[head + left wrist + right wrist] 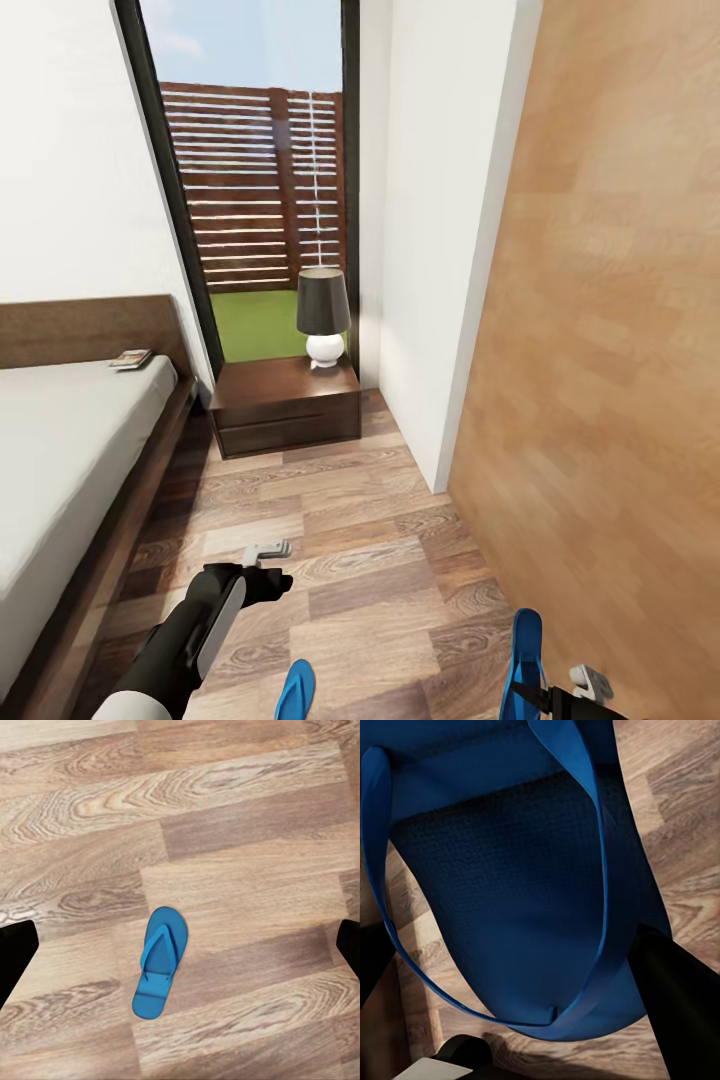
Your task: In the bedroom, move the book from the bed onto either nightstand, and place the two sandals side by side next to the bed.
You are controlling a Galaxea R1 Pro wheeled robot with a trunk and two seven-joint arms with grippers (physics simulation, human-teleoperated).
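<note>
Right gripper (560, 690), lower right of frame: jaws clenched on a blue sandal (524, 655), its strap and sole close up at the right wrist; held for carrying toward the bed (70, 450), I'd judge; left gripper (268, 565) jaws released, hovering over the second sandal (159, 961) flat on the floor (350, 540); book (131, 358) on the mattress by the headboard, upper left; nightstand (285, 405) with lamp (323, 315) beside it.
</note>
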